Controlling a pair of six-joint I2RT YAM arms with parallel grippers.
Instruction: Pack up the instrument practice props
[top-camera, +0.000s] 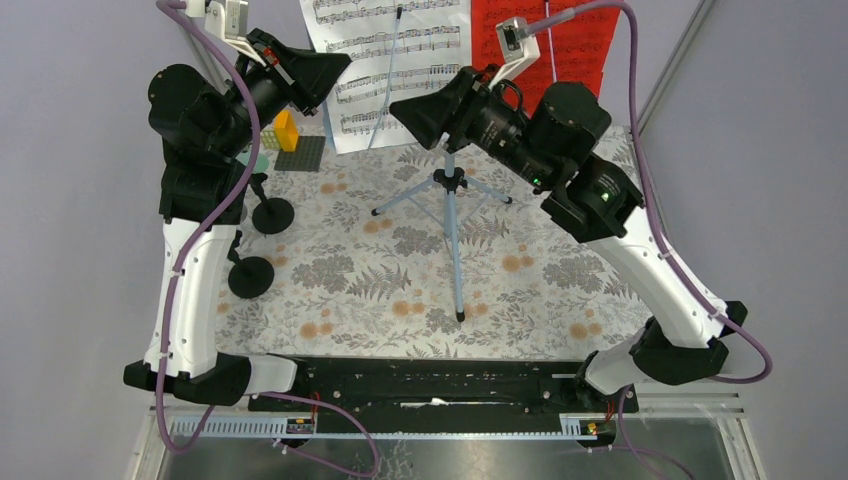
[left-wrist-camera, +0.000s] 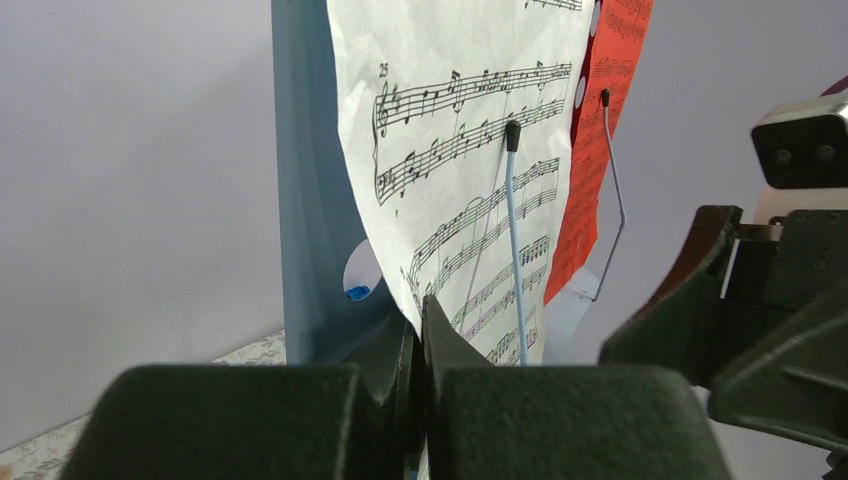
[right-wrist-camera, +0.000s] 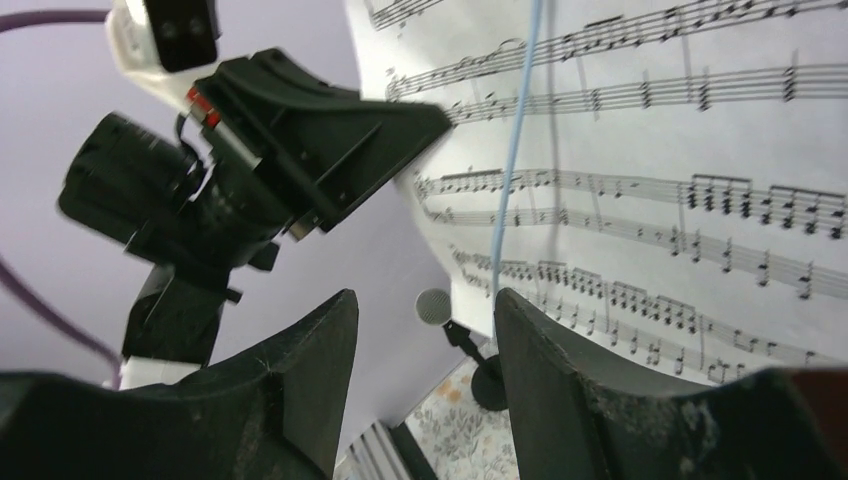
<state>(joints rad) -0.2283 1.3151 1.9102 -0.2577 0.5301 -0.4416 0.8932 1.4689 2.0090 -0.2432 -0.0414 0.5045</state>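
- On the table's left edge, two black round-based mic holders (top-camera: 250, 277) stand near each other beside the left arm. The right wrist view shows what looks like a grey-headed microphone (right-wrist-camera: 433, 305) seated in one of them. It is the only holder whose contents I can make out.
- Just behind them, a yellow brick (top-camera: 286, 130) and a grey plate (top-camera: 303, 155) lie outside the job.
- The left gripper (left-wrist-camera: 420, 335) is pinched tight on the left edge of the white music sheet (left-wrist-camera: 470, 130). The sheet hangs on the pale blue rack (left-wrist-camera: 305, 200) under a thin wire retainer (left-wrist-camera: 515, 250).
- Pulling while that wire presses on the paper could tear or crease it at the pinched edge. A sideways tug might also rock the stand on its tripod legs (top-camera: 452, 205).
- The right gripper (right-wrist-camera: 425, 390) hovers near the sheet's lower edge, jaws partly apart with nothing between them. If it closes there it may catch the wire along with the paper. It could also knock the left gripper, which is close by.
- The red music sheet (top-camera: 545, 40) sits on the rack's right half and could slip off if the rack is jolted.
- No box, bag or case shows in any view, so I cannot tell where the props are to go.
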